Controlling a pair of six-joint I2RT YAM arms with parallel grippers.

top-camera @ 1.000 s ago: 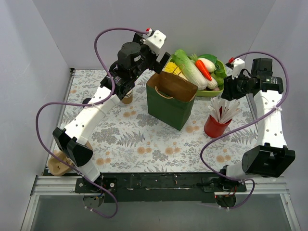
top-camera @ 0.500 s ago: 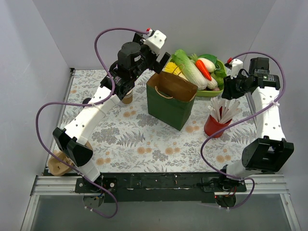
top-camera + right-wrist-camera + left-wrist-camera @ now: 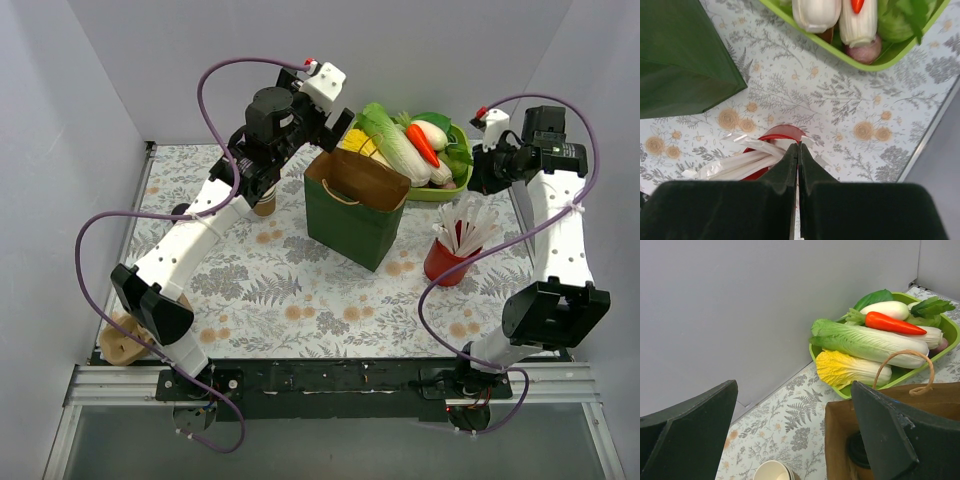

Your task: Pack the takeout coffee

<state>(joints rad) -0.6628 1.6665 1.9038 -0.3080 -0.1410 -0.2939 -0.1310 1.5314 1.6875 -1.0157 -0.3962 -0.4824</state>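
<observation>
The takeout coffee (image 3: 858, 452) shows only as a round black lid, low inside the paper bag (image 3: 840, 425), partly hidden behind my finger. The bag (image 3: 352, 215) is green outside and brown inside and stands open-topped mid-table. My left gripper (image 3: 795, 440) hangs open above the bag's back left edge (image 3: 336, 127), holding nothing. My right gripper (image 3: 799, 150) is shut, pads together, high over the red cup of white straws (image 3: 771, 140). In the top view the right gripper (image 3: 482, 178) sits between the vegetable tray and that cup.
A stack of lidless tan cups (image 3: 772, 471) stands left of the bag (image 3: 264, 205). A green tray (image 3: 445, 192) of cabbage, carrot and radish fills the back right. The red straw cup (image 3: 448, 262) stands right of the bag. Grey walls close both sides and the back.
My right gripper has closed and drawn up and back from the straw cup toward the tray. The left arm and the bag have not moved.
</observation>
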